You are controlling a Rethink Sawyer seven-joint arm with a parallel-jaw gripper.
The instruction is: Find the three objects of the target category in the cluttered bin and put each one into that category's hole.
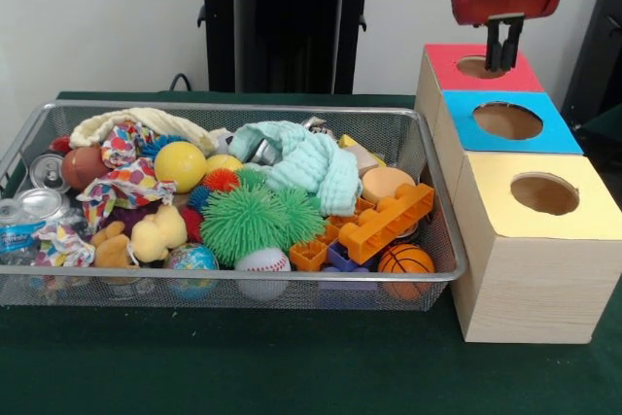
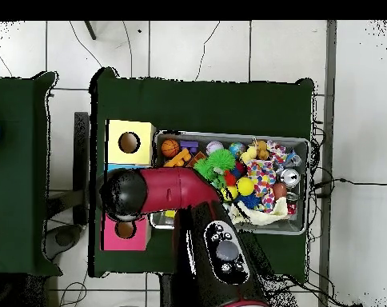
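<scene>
Gripper (image 1: 502, 53) hangs over the red-panel hole (image 1: 478, 67), fingers nearly together, holding nothing visible. A labelled water bottle (image 1: 16, 232) lies far across the wire bin (image 1: 243, 108); the blue-panel hole (image 1: 507, 121) sits adjacent. Approach should descend vertically, avoiding neighbouring cans (image 1: 46, 172).

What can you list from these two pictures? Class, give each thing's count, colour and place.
wire basket: one, silver, on the green table.
wooden boxes: three, pale, right of the basket in the front view.
panel holes: three, red farthest, blue middle, yellow nearest.
water bottle: one seen, clear with blue label, basket's left end.
metal cans: two, silver, left end.
spiky balls: several, green, red and blue, centre.
yellow ball: one, behind the green ones.
toy bricks: several, orange and purple, right side.
cloths: two, mint and cream, rear.
baseball: one, white, front.
mini basketball: one, orange, front right.
end effector: one, black, over the red hole.
</scene>
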